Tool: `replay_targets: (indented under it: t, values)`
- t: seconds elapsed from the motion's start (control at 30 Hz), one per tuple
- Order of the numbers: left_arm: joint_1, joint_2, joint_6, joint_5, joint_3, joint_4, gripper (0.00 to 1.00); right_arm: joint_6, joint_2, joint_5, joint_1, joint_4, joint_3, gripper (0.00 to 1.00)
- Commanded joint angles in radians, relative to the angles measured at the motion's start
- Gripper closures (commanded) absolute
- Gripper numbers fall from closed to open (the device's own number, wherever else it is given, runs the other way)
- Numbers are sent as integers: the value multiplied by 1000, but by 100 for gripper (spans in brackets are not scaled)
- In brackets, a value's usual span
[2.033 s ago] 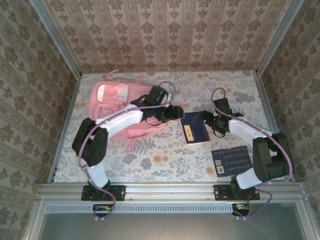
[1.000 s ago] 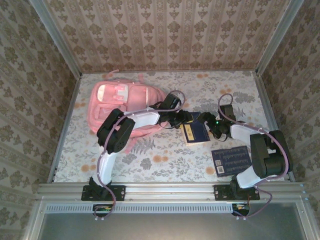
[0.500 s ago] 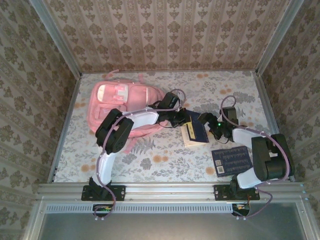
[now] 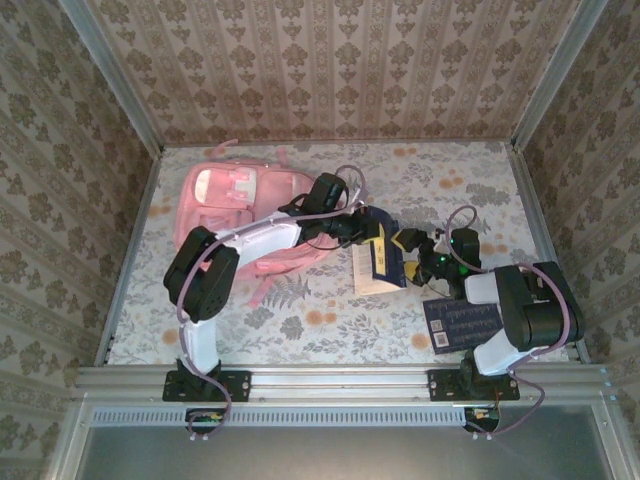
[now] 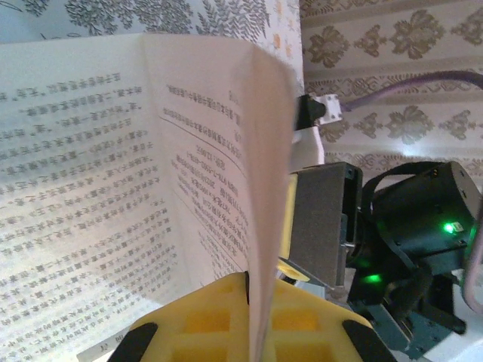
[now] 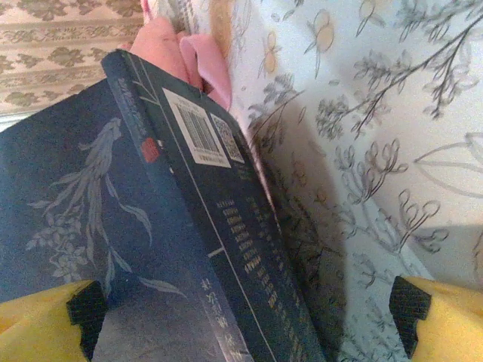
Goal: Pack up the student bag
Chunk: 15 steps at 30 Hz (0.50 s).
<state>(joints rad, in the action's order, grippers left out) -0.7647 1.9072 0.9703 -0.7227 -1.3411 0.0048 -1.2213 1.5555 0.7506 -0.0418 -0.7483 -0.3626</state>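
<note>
My left gripper (image 4: 368,230) has clamped the dark blue softcover book (image 4: 386,258), tipped up from the floral table (image 4: 300,330), since a second ago; right gripper (image 4: 412,243) gapes wide beside it. The large soft pink fabric backpack (image 4: 225,195) lies far left. Left wrist shows printed pages fanned; right wrist, the barcoded back cover.

The blue book (image 4: 386,258) is now tipped up and open, not flat. The left gripper (image 4: 366,232) now pinches its pages.

Pink student bag (image 4: 213,203) flat, far left
</note>
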Motion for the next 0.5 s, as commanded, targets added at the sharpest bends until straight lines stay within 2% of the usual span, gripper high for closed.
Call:
replay_targets:
  t: [0.0, 0.27, 0.47]
  values:
    - [9, -58, -51, -41, 23, 22, 100, -96, 4, 72, -20, -160, 34, 3]
    - [16, -37, -78, -54, 66, 23, 100, -174, 14, 13, -113, -280, 53, 19]
    - [31, -50, -132, -22, 84, -52, 98, -178, 43, -29, -139, -300, 61, 47]
